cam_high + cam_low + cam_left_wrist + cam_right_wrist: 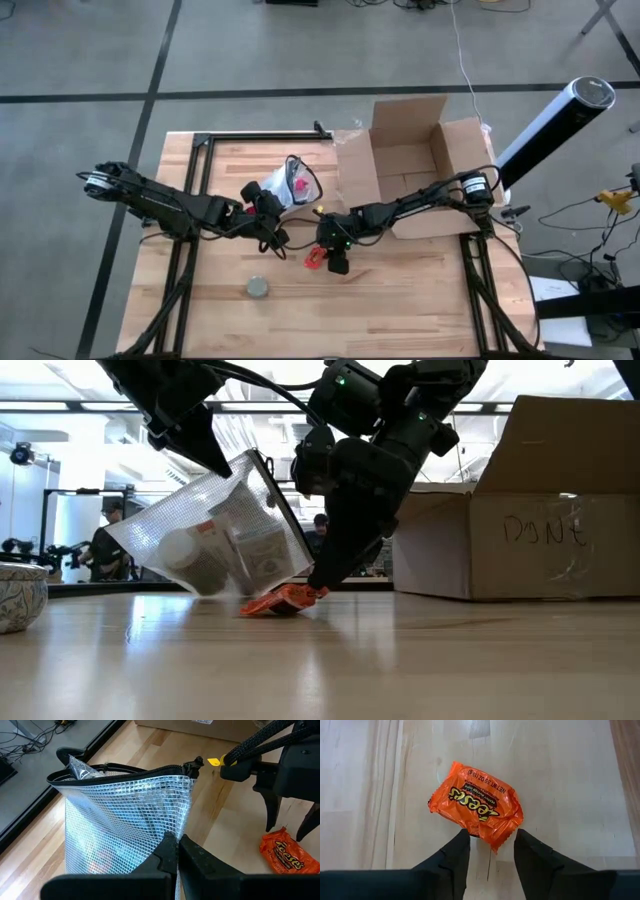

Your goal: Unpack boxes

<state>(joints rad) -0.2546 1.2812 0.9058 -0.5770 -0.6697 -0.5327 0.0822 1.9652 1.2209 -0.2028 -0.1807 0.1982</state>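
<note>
the brown cardboard box (420, 170) is stood open at the far right of the pale wooden table (400, 300), with a workshop seen behind. the mesh pouch (125, 815) is pinched shut-jawed by the left gripper (175, 851); the right gripper (490, 851) is parted narrowly over an orange candy packet (477, 805) lying on the wood.

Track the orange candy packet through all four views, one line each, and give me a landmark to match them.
High view: orange candy packet on the table, lower centre, beside the right gripper.
Low view: flat on the wood, centre, under that gripper.
Left wrist view: lower right edge.
Right wrist view: centre, its corner between the open fingers.
Shared landmark: the right gripper, parted over the packet.
</note>
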